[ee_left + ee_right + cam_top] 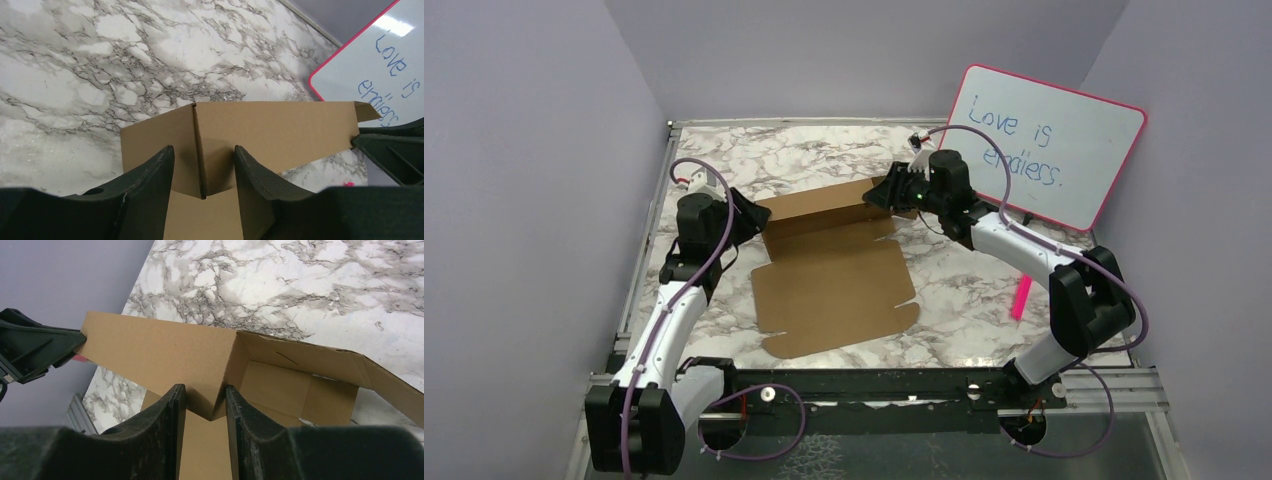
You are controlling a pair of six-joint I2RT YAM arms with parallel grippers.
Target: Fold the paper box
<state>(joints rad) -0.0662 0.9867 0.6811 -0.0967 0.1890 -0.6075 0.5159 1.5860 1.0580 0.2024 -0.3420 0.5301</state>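
The paper box (pixel 834 285) is plain brown cardboard; its front panel lies flat on the marble table and its back wall (pixel 819 205) stands up. My left gripper (pixel 749 215) is at the wall's left corner. In the left wrist view its jaws (pixel 204 150) are open and straddle the corner fold (pixel 198 145), with a gap on both sides. My right gripper (pixel 884 192) is at the wall's right corner. In the right wrist view its jaws (pixel 205 387) are partly open, straddling the folded corner (pixel 220 375) of wall and side flap.
A pink-rimmed whiteboard (pixel 1044 150) with blue writing leans at the back right and also shows in the left wrist view (pixel 385 65). A pink marker (pixel 1021 298) lies by the right arm. Purple walls enclose the table (pixel 984 310) on three sides.
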